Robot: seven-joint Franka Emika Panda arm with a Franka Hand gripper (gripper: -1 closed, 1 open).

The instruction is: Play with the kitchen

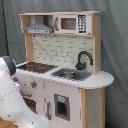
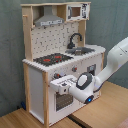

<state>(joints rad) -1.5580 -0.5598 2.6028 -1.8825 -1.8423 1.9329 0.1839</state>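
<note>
In the second exterior view, we start at the left of the frame, where the kitchen (image 2: 47, 60) stands on a wooden floor (image 2: 107, 107) and fills most of the picture from the grey hood (image 2: 49, 20) at upper left down to the oven door (image 2: 62, 97) at lower centre. The hob (image 2: 52, 58), black with red rings, sits mid-frame, and to its right are the sink (image 2: 82, 50) and the black faucet (image 2: 75, 39).

Just below the hob, at centre, the gripper (image 2: 61, 84) is pressed up against the front panel at about the height of the knobs, above the oven window. We cannot tell how far its fingers are parted or whether they have closed on anything; a pale block of the hand hides them. To the right, the arm (image 2: 112, 62) slopes up to the frame's right edge.

In the first exterior view the kitchen fills the centre and right, with the microwave panel (image 1: 72, 23) at upper centre; the arm's white links (image 1: 12, 97) crowd the lower left corner and the gripper itself is hidden behind them.

We judge the step in hand to be working a control on the front, probably a knob or the oven door's top edge. The next move calls for a small, deliberate turn or pull, kept gentle so the light toy does not shift.
</note>
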